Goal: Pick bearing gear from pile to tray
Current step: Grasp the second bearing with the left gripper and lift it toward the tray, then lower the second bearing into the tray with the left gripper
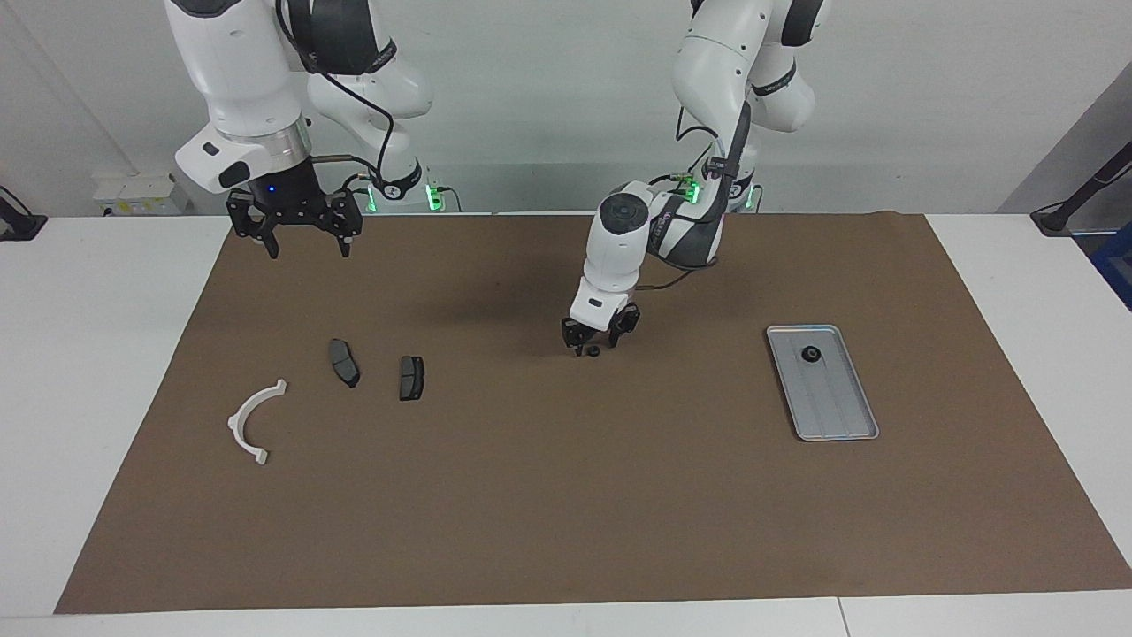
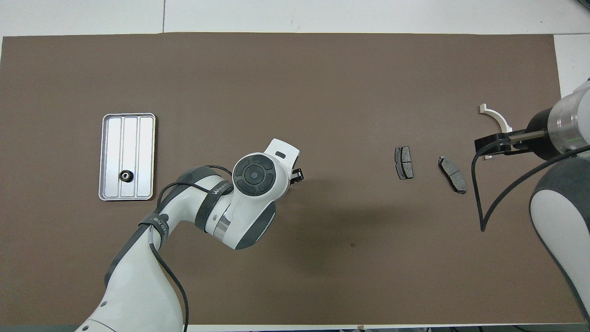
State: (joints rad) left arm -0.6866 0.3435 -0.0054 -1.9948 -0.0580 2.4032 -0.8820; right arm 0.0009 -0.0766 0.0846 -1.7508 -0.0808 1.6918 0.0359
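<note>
- L gripper [image 1: 597, 347] was down at the mat [image 1: 566, 495] mid-table, fingers apart, straddling a small black gear [image 1: 593, 351]; not clamped.
- Another gear [image 1: 810, 354] lay in the tray [image 1: 840, 425].
- R gripper [image 1: 305, 248] hung up high, fingers apart, empty.

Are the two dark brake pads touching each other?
Apart. The facing view shows bare brown mat between the two brake pads.

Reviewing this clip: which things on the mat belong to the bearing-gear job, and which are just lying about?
Part of the job:
- small black gear on the mat, under the left gripper
- gear already in the tray
- tray

Lying about:
- white half-ring bracket
- two brake pads
- right gripper, raised, open
</note>
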